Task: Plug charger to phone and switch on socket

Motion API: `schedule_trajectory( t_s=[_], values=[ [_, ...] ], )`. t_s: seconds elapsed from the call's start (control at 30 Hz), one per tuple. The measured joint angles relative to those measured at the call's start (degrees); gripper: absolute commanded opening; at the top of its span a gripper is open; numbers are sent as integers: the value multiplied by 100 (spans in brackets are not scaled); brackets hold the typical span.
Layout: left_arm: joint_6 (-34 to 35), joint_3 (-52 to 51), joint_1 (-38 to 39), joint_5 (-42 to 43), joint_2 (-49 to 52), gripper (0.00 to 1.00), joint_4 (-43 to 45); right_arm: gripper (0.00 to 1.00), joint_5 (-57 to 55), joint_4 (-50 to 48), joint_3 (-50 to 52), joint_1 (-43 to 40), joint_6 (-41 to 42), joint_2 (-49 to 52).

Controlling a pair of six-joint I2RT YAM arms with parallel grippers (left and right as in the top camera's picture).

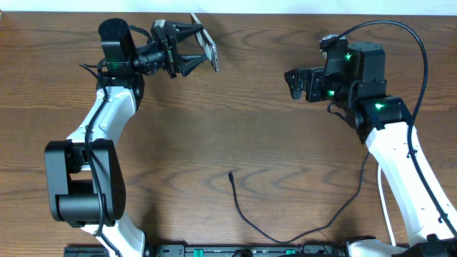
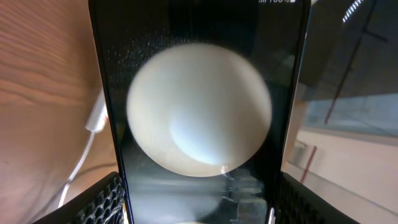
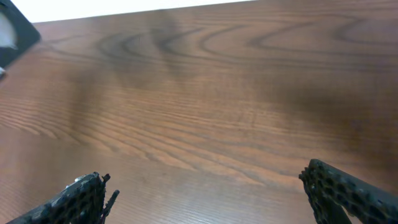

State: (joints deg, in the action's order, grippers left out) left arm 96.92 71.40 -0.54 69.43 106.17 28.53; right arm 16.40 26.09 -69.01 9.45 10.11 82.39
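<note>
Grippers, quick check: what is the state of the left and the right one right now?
Left gripper: closed on the phone, held off the table.
Right gripper: open, holding nothing.

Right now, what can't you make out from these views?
Socket: left wrist shows only one end of its white body and a white cord beside the phone, which blocks the rest.
Phone's port: overhead sees it edge-on; left wrist crops both ends.
Charger: plug tip too small overhead; far end lost at the right arm.
Right wrist: dark object cut off by the top-left corner.
</note>
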Motion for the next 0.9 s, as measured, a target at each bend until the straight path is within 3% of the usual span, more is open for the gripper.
schedule_trajectory(
  t_s=[0.3,0.57,0.9],
  values=[
    [-863,2,247,-649,0,7,-745,99,575,-367,-26,7,15,151],
    [-1067,2,715,-1047,0,7,-1226,99,1204,-800,-28,328,-127,688],
    [-1172,2,750,-1390,0,7,-1683,99,1449,-1075,-28,769,-339,756]
  ],
)
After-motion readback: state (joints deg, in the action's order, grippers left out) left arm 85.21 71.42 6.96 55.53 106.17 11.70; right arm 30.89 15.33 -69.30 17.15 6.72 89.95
